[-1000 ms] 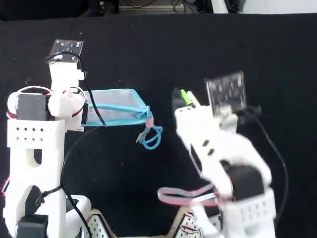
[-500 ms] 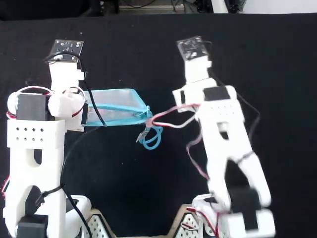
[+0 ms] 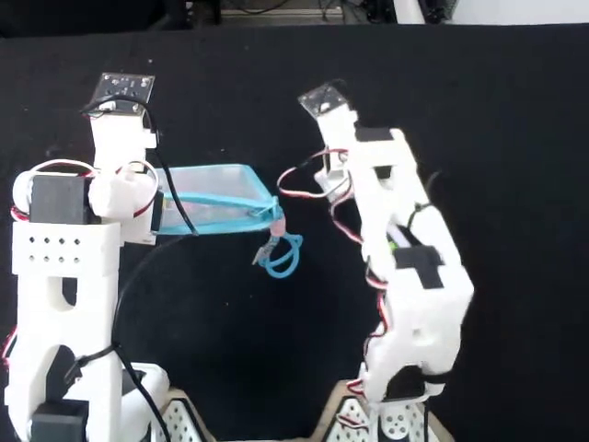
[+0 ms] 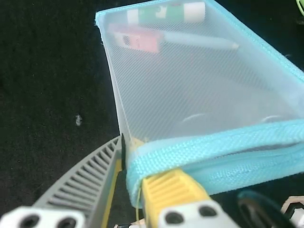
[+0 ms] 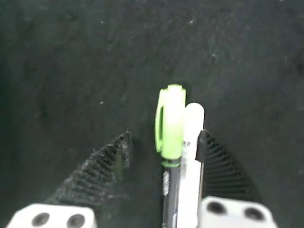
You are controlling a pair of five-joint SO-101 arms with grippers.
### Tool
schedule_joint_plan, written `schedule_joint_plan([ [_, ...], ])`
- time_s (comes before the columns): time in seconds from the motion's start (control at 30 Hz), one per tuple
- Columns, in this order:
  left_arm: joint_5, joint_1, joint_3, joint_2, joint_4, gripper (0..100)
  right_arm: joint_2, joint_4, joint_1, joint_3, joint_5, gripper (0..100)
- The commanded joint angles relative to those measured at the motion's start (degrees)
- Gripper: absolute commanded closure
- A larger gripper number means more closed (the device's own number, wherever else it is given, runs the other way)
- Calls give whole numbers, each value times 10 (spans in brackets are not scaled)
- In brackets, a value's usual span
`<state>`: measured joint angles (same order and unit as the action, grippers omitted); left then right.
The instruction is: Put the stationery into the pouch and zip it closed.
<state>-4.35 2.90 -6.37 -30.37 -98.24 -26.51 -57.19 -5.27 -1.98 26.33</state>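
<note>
The teal mesh pouch (image 3: 216,198) lies left of centre, its zipper pull and blue loop (image 3: 281,253) hanging at its right end. Through the mesh I see a green-and-white marker (image 4: 164,12), a red item (image 4: 137,39) and a blue pen (image 4: 199,40). My left gripper (image 4: 130,156) is shut on the pouch's teal zipper band at its left end. My right gripper (image 5: 165,135) is part open around a green-capped pen (image 5: 170,118) and a white pen (image 5: 192,123) on the black table. A bit of green (image 3: 394,245) peeks from under the folded right arm.
The black table (image 3: 515,138) stretches around both arms. The right arm (image 3: 405,276) stands folded just right of the pouch's loop. Red and white cables (image 3: 308,175) hang from it near the pouch's right end.
The right arm came down and folded over itself, its gripper now at the pens. The left arm and the pouch stayed put.
</note>
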Motion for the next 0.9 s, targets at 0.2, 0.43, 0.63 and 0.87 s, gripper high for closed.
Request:
schedule_joint_plan([
  [0.2, 2, -2, 4, -10, -4, 970, -22, 6, 22, 46, 33, 795],
  [0.43, 2, -2, 4, -10, -4, 970, 36, -66, 56, 49, 34, 797],
  [0.63, 2, -2, 4, -10, -4, 970, 70, -43, 79, 44, 30, 796],
  [0.87, 2, -2, 4, -10, -4, 970, 4, 30, 64, 43, 29, 797],
])
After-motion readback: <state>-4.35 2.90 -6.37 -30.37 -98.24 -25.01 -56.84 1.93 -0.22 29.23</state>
